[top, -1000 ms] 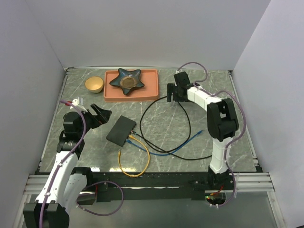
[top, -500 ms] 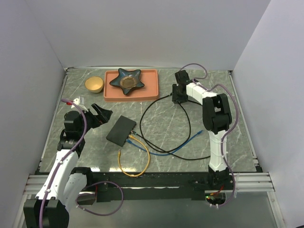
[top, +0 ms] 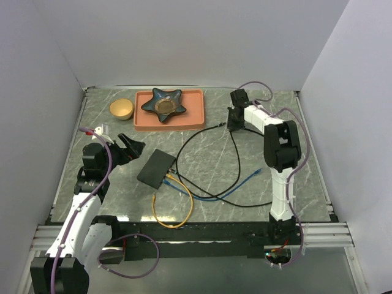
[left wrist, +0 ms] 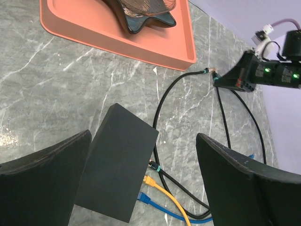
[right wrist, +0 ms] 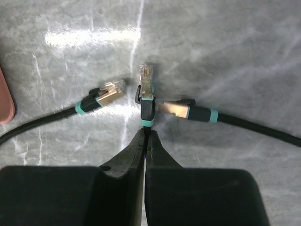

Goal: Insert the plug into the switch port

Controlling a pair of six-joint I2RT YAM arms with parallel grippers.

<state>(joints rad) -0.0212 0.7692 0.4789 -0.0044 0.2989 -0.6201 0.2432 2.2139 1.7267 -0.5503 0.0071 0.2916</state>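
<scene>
My right claw (right wrist: pixel 145 135) clamps the gold-tipped black cable plug (right wrist: pixel 147 94) by its tail, leaving the tip free for socketing.

Bare marble (top: pixel 153 139) between tray (top: pixel 184 122) and switch port (top: pixel 156 168); cables (left wrist: pixel 151 181) bunched against its socket side.

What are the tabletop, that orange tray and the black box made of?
The tabletop looks like grey marble, or a print of it: white veins and a soft sheen with glare. The tray seems to be moulded plastic, matte salmon, with a rounded rim. The black box looks like matte plastic or painted metal. Its flat faces give no reflection, so I cannot tell which.
</scene>
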